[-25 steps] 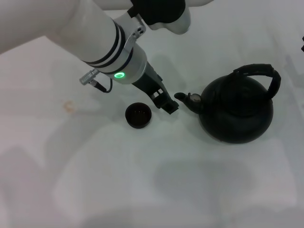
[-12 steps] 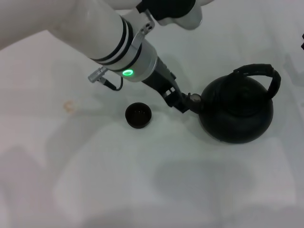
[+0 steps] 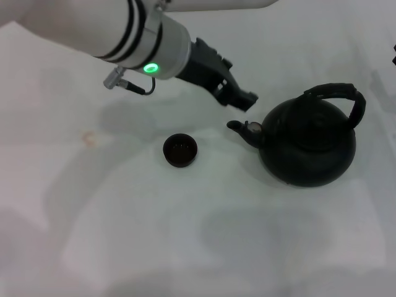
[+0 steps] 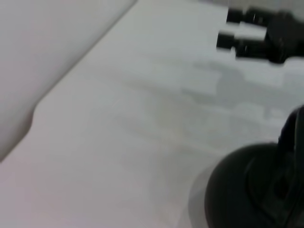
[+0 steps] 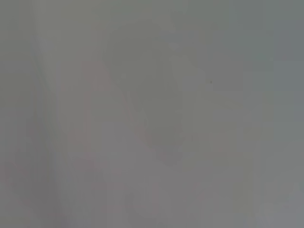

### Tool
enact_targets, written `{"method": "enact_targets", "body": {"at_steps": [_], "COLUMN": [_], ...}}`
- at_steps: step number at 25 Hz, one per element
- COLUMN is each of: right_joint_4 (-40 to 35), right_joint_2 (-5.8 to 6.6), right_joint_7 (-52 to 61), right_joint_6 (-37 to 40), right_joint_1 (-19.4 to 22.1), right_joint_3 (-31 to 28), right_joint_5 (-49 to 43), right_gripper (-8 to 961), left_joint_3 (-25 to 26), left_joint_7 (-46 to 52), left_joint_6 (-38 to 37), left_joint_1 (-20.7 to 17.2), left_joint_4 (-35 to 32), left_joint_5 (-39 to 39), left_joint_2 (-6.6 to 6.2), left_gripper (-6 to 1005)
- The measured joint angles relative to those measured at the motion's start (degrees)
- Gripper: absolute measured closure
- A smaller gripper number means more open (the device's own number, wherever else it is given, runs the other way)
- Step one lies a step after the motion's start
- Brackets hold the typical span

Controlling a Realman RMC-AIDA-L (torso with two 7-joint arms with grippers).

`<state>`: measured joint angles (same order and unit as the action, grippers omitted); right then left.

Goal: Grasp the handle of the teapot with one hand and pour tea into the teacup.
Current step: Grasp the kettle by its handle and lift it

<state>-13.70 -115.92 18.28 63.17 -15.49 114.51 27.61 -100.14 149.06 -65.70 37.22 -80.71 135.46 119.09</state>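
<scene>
The matte black teapot (image 3: 307,145) stands on the white table at the right, its short spout (image 3: 238,127) pointing left. The ribbed arched handle (image 3: 337,91) spans its top, untouched. The small black teacup (image 3: 180,150) sits left of the spout, a short gap away. My left gripper (image 3: 243,99) hangs above the table, just up and left of the spout, touching nothing. The left wrist view shows the teapot's rounded body (image 4: 247,190) close by. Far beyond it, my right gripper (image 4: 225,28) shows as two black fingers held apart, empty.
The white table (image 3: 185,235) stretches wide in front of the teacup and teapot. A faint pinkish stain (image 3: 90,139) marks it at the left. A dark sliver (image 3: 394,55) shows at the right edge. The right wrist view shows only plain grey surface.
My left gripper has risen further from between the teacup and the spout and swung up and right, now hanging above the spout. Teapot and teacup have not moved.
</scene>
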Motion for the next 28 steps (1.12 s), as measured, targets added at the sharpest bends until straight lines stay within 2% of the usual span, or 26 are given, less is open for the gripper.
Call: {"method": "enact_targets", "body": {"at_steps": [4,8,11,12,13,14,20,21,23,28], "right_joint_4": [-0.1,0.0,0.0,0.1,0.1,0.1,0.1,0.1,0.1,-0.1], "right_joint_2": [0.0,-0.01,0.02,0.07,0.07,0.07,0.09,0.09,0.08,0.09], "right_joint_7": [0.0,0.0,0.0,-0.1,-0.1,-0.1,-0.2,-0.2,-0.2,-0.1], "right_joint_6": [0.2,0.2,0.3,0.3,0.3,0.3,0.3,0.3,0.3,0.3], "right_joint_1": [0.0,0.0,0.0,0.0,0.0,0.0,-0.1,-0.1,-0.1,-0.2], "right_joint_3": [0.0,0.0,-0.1,-0.1,-0.1,-0.1,-0.1,-0.2,-0.2,-0.2], "right_joint_5": [0.0,0.2,0.5,0.6,0.6,0.6,0.6,0.6,0.6,0.6], "right_gripper": [98,98,99,99,99,99,99,99,99,99], "left_joint_3": [4.0,9.6,13.8,16.6,17.6,17.6,24.9,25.9,26.5,25.9], "left_joint_7": [-4.0,-12.4,-20.9,-26.6,-29.0,-29.0,-49.1,-54.9,-64.0,-90.1], "left_joint_6": [4.0,10.3,14.3,15.7,16.0,16.0,15.4,15.0,14.2,9.6], "left_joint_1": [-3.9,-9.1,-12.9,-14.2,-14.5,-14.5,-15.8,-16.1,-16.6,-18.3], "left_joint_4": [-1.5,-0.9,2.3,6.1,8.2,8.2,23.3,26.4,30.1,41.4], "left_joint_5": [-4.5,-15.8,-28.2,-36.4,-39.6,-39.6,-61.3,-65.7,-71.6,-92.2], "left_joint_2": [-0.01,-0.08,-0.09,-0.09,-0.09,-0.09,-0.15,-0.17,-0.11,0.36], "left_gripper": [238,239,239,239,239,239,240,240,240,241]}}
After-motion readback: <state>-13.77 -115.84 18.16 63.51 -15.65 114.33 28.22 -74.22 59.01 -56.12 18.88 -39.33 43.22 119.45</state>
